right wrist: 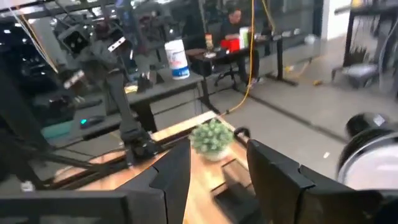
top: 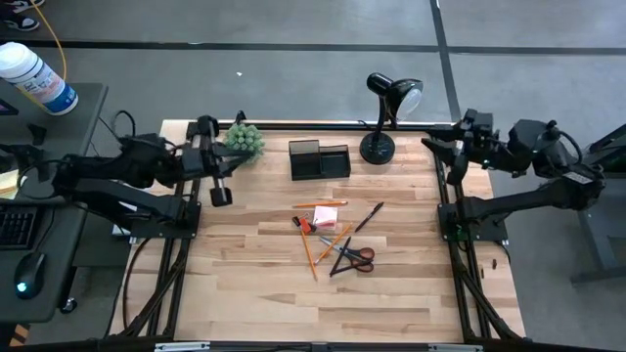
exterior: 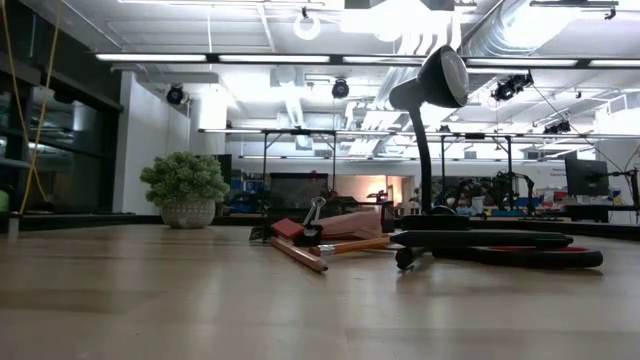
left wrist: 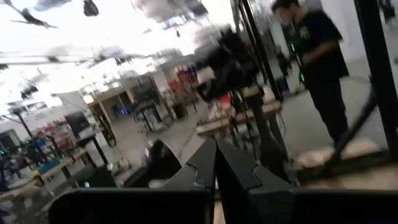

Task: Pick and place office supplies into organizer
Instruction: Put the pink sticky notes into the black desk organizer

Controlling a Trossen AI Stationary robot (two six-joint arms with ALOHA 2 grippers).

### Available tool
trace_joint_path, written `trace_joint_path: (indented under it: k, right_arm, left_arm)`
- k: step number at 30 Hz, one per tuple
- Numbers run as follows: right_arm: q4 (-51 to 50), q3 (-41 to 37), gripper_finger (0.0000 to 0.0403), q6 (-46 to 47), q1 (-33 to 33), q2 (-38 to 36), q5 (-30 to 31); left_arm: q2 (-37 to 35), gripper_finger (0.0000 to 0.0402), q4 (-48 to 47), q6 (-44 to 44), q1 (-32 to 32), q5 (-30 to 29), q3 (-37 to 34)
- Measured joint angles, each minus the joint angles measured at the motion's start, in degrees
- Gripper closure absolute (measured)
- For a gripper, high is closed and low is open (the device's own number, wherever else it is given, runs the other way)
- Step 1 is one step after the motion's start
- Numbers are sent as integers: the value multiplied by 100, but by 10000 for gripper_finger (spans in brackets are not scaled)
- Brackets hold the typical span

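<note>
On the wooden table point(top: 254, 293), pencils point(top: 311, 256) and scissors point(top: 354, 258) lie well clear of the clenched left gripper point(top: 221, 196) and the released, empty right gripper point(top: 456, 166).

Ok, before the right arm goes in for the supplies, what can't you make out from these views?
- Organizer contents: high view, compartments too dark and small to tell.
- Supplies pile: high view, the small red piece is too small to identify.
- Organizer in the low view: not made out behind the lamp and clutter.
- Table: left wrist view is blurred, pointed at the room.
</note>
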Motion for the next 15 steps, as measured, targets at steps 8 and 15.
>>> trace_joint_path:
  k: [8,15]
  right_arm:
    - [-974,-13,232,-582,0,980,-777]
    - [-1178,-13,234,-1017,-133,1845,-1575]
  left_arm:
    - [462,401,-588,-499,6,-77,-4]
    - [523,401,-1084,-871,1,15,-4]
